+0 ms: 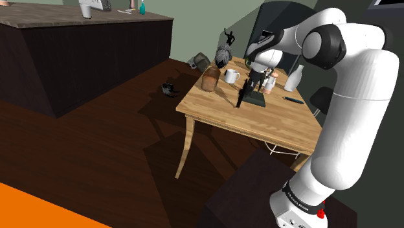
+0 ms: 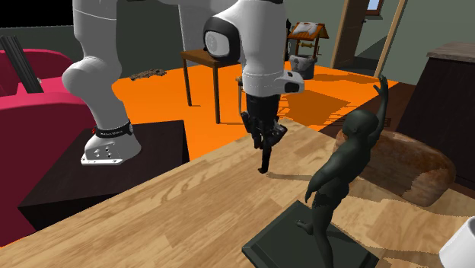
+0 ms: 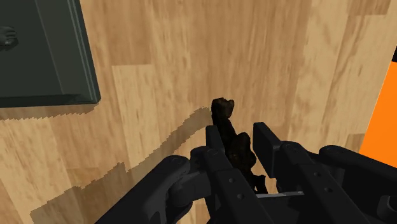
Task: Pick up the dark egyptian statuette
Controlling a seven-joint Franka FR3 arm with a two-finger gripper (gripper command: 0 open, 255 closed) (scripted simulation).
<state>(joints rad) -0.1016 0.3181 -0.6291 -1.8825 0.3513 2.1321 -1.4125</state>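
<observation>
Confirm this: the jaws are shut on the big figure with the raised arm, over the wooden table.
Wrong thing. The jaws are shut on the small dark statuette, not the big figure, which stands apart on its base; the wrist view shows it. They are over the wooden table.

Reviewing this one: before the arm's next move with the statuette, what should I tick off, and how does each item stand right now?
1. Hand shut on the dark statuette: ok, the fingers clasp it from both sides.
2. Statuette lifted off the wooden table: cannot tell, its tip lies close to its own shadow.
3. Clear of the dark green figure on a slab: ok, apart from it.
4. Clear of the brown loaf: ok, farther off behind the figure.
5. Grip firm enough for a lift: cannot tell.
</observation>
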